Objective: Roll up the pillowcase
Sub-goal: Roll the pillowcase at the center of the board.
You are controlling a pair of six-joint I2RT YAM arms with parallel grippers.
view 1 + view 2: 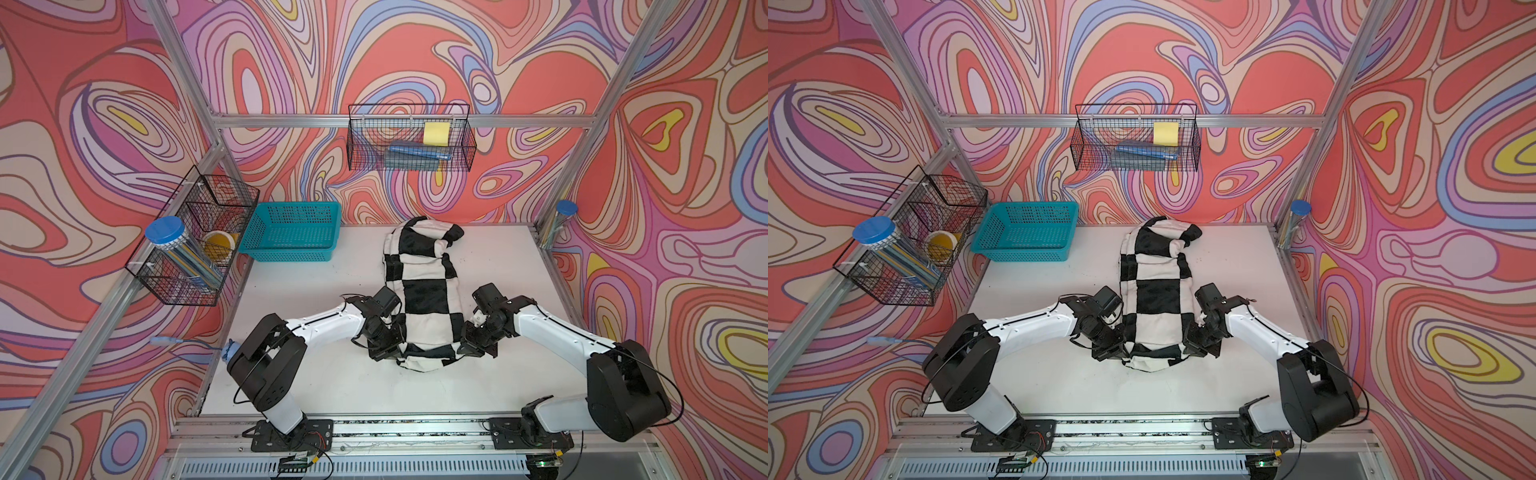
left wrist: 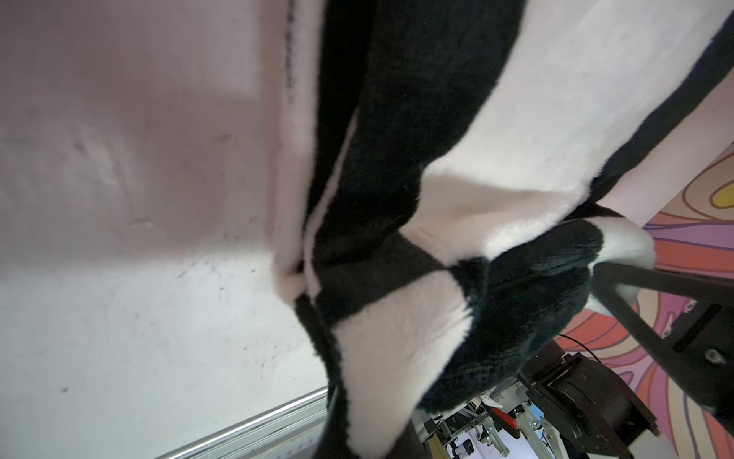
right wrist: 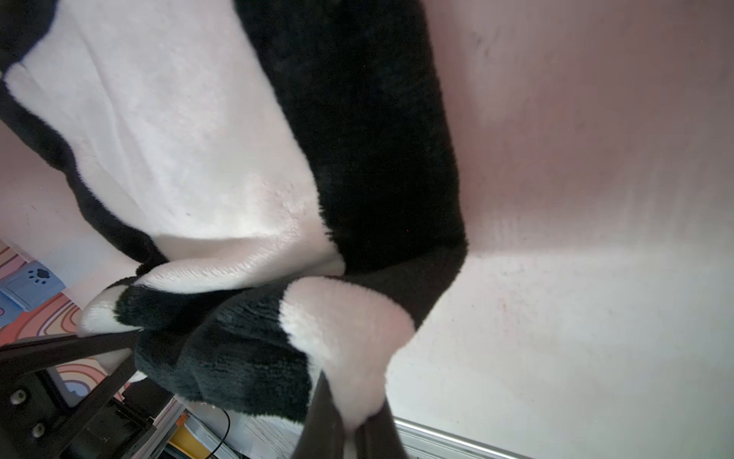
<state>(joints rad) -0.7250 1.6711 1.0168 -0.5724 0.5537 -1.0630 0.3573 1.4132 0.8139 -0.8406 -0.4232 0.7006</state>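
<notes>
1. The left tool [image 1: 392,353] is clamped on the near left corner of the pillowcase [image 1: 428,291]. In the left wrist view its dark finger [image 2: 317,326] presses into the plush.
2. The right tool [image 1: 467,349] is closed on the near right corner. In the right wrist view, white plush is pinched between its fingers [image 3: 321,417].
3. Between the two tools, the near edge bunches into a thick fold over the white counter [image 1: 332,374].
4. Beyond that fold, the pillowcase lies as a narrow folded strip along the middle of the counter. Its black and white squares face up in both top views, and its far end is rumpled near the back edge.
5. A teal basket [image 1: 291,237] sits at the far left corner of the counter, apart from the cloth.
6. On the back wall, a wire basket [image 1: 411,137] holds a yellow pad [image 1: 436,134].
</notes>
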